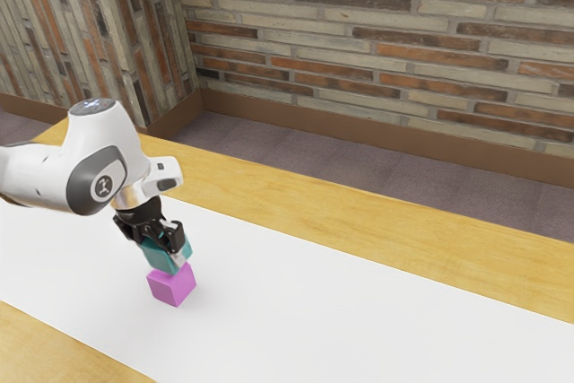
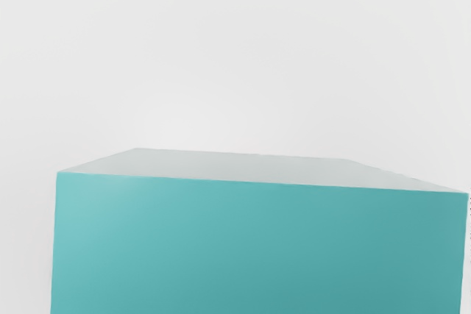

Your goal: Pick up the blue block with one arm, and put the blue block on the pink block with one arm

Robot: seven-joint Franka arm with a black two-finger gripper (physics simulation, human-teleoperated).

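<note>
1. Toward the exterior view's left, on the white mat (image 1: 359, 320) laid over the wooden table (image 1: 421, 230), the blue block (image 1: 171, 258) hangs directly above the pink block (image 1: 172, 285). In these renders the blue one reads more as teal.
2. The relation I care about is that the two blocks are in line vertically. The lower face of the blue one is so close to the pink top that I cannot tell whether they touch or a sliver of gap is left.
3. Both look like cubes, so there is no long axis to manage. The blue one seems turned a little against the pink one.
4. The gripper (image 1: 167, 241) is clamped on the blue block, with a black finger on each of two opposite sides, high on the block.
5. In the wrist view the block's teal side and pale top lie just under my hand, with plain white mat beyond.
6. The arm comes in from the exterior view's left with the forearm low and near level. The wrist is bent so the hand points down, slightly tilted.
7. My read is that this is the placing step. I would close any gap, release, then lift straight up so the block isn't dragged off.
</note>
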